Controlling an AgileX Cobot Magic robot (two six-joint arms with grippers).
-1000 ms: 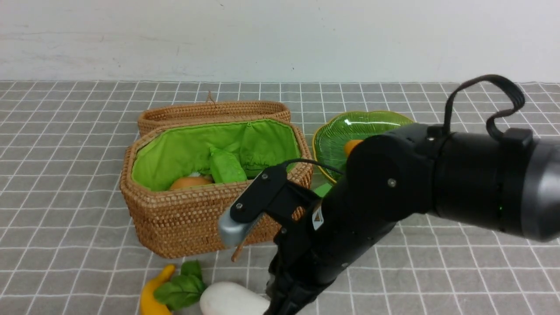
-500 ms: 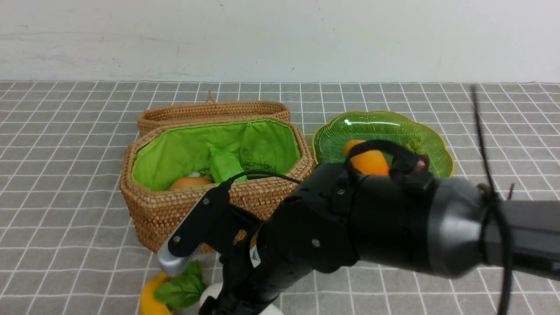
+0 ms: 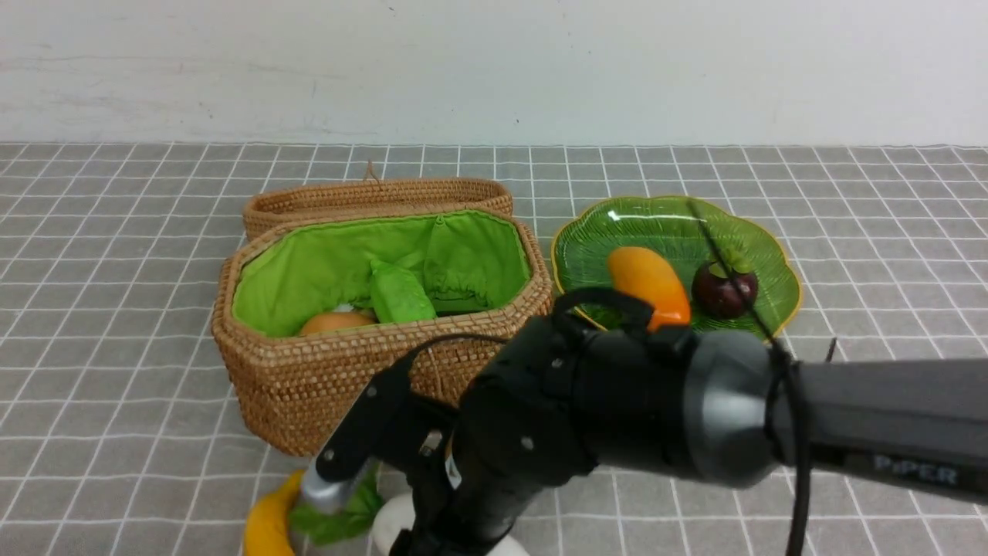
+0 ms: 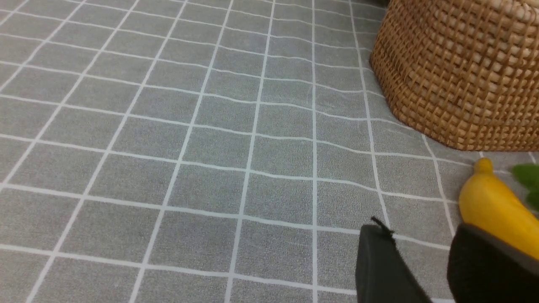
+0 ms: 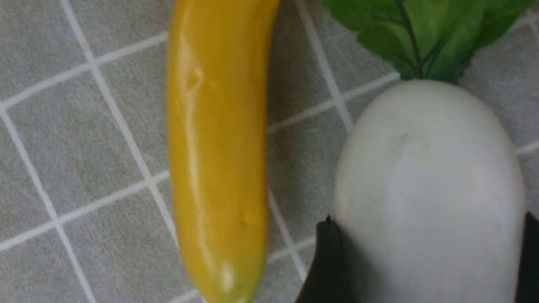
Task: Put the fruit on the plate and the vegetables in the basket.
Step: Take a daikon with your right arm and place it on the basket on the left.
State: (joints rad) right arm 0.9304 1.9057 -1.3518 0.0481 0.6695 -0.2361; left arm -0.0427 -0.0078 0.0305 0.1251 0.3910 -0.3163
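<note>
Swung down and away from the plate over the last second, with the mango and mangosteen back in full view there. Right jaws now wide around the big white radish, one side against each flank, apparently gripping. Radish nudged slightly away from the banana since half a second ago, both on the tabletop in front of the basket. Left jaws slightly apart, holding nothing. Inside the basket, potato and gourd. For the task, probably a move from reaching to taking hold: next, likely a lift into the basket, leaving the banana for the plate.
</note>
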